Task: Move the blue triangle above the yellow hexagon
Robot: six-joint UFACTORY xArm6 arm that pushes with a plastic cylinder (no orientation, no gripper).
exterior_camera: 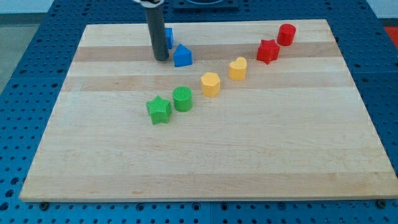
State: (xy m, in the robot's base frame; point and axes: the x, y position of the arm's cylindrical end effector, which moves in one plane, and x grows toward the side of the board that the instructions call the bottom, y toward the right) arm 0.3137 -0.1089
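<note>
Nearest the view's bottom: a wide bare stretch of wooden bench (205,162), filling the whole lower half of the frame, open right across to the left, right and bottom edges.

Above that, left of centre: green star (159,110), with green cylinder (183,99) just beside it on the view's right, nearly touching.

Further up along a rising diagonal toward the upper right: yellow hexagon (211,84) near the frame's centre, then yellow heart (237,68), slightly apart from it. Beyond those, red star (268,51) and red cylinder (286,34), close together, the cylinder near the bench's top edge.

Upper left of centre: blue triangle (183,56), up and to the left of the yellow hexagon, apart from it, with open wood between them. Apex pointing roughly toward the view's top, flat base toward the bottom; long axis not clear enough to tell.

Just left of the triangle: my tip (161,58), set down on the wood, close to but apparently not touching the triangle. Behind the rod, partly hidden: another blue block (169,36), shape not made out.

No jaws on this arm, so nothing clenched or released.

Open room to the left of the rod.
</note>
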